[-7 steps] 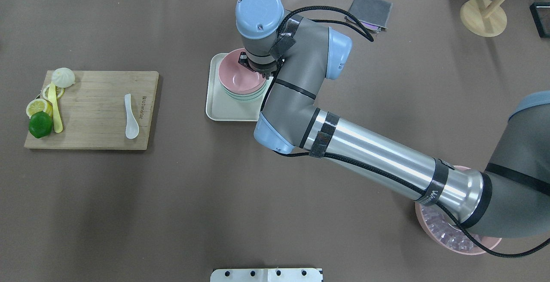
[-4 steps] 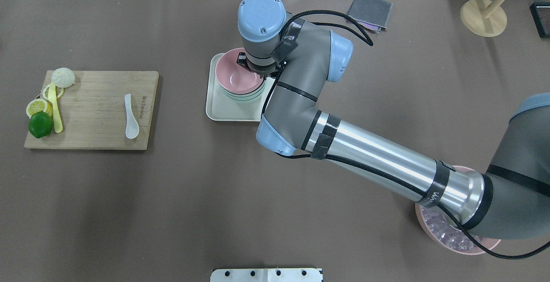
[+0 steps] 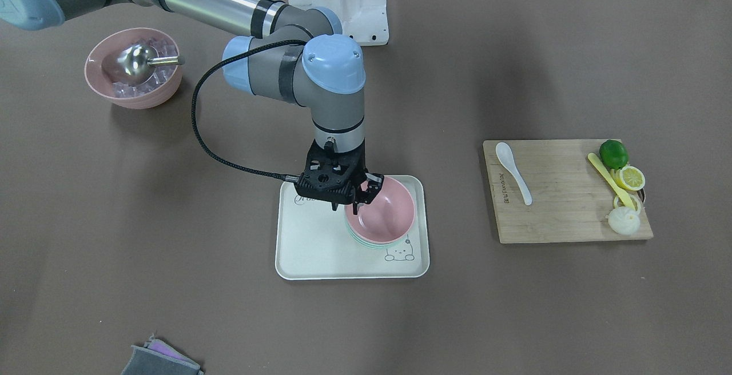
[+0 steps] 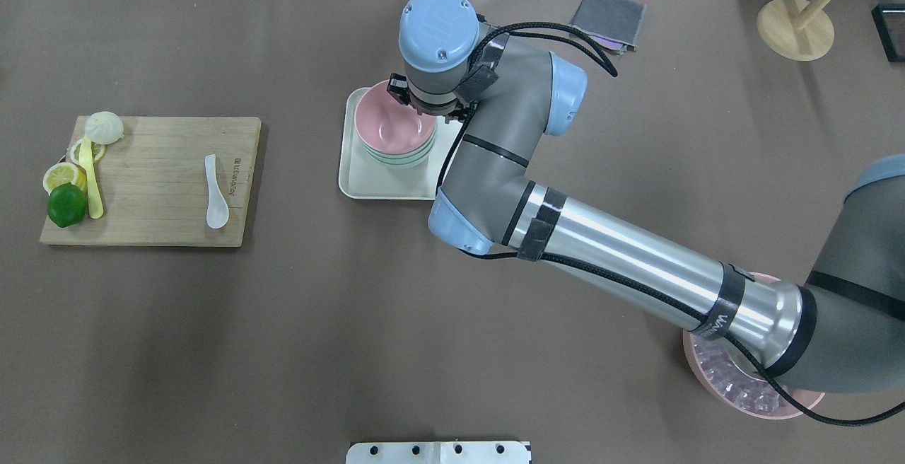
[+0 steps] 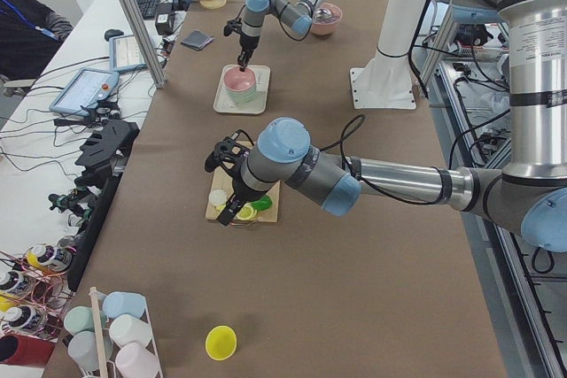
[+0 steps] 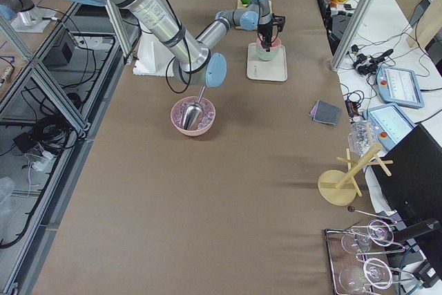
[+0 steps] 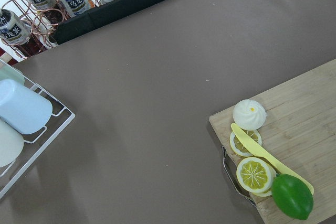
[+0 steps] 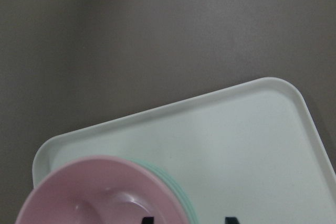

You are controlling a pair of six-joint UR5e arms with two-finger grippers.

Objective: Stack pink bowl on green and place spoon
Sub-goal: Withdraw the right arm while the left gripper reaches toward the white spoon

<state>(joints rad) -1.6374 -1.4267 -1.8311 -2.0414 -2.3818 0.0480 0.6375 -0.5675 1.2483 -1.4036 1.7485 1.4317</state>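
The pink bowl (image 4: 392,128) sat nested in the green bowl (image 4: 398,161) on the tray (image 4: 375,184). The right gripper (image 3: 363,196) hung released, jaws apart over the pink bowl's rim at 3 o'clock, seen from overhead. The spoon (image 4: 215,195) lay on the board (image 4: 162,181), at the tray's 9 o'clock. Whether the left gripper (image 5: 221,151) was clenched, I could not tell.

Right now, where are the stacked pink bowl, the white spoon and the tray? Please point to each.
pink bowl (image 3: 390,210), exterior front-facing view, on its inner floor.
spoon (image 3: 515,174), exterior front-facing view, on its handle.
tray (image 3: 315,244), exterior front-facing view, on its bare floor.
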